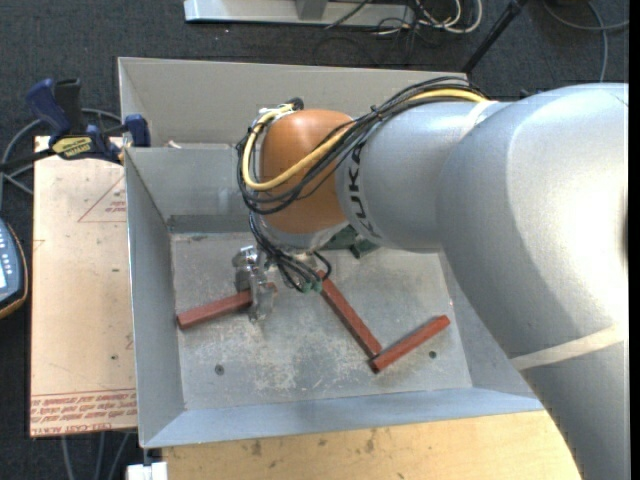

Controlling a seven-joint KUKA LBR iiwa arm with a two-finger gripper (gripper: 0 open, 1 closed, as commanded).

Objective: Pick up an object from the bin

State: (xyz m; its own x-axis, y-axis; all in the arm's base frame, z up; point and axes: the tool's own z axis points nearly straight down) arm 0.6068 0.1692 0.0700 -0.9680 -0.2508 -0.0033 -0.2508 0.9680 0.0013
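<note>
Reaching in from the right, the big grey arm [480,198] hangs over the grey metal bin [150,268]. Its wrist, under a round orange cover [305,168], sits above the back half of the bin's floor. Yellow and black cables [400,103] run along the arm and loop round the cover.

Below the cover the metal tool [258,290] points down at the floor, a little left of the middle. Its tip stands at the right end of a flat red-brown stick [210,312]. This stick lies on the floor in the left part of the bin, nearly level across the view, with its right end slightly nearer the back wall. The tool overlaps that end, so the two look to be touching. I cannot tell whether the tool is wide or narrow, nor whether the stick is gripped, since the tip is a small tangle of metal seen from above.

Two more sticks of the same colour lie to the right. A long thin one [350,318] starts just beside the tool, partly under the wrist's cables, and slants forward and to the right. Its near end meets the left end of a shorter, broader stick [412,342], which points up to the right, so the pair makes a V. Both lie flat on the scuffed, dusty floor, apart from the first stick.
</note>
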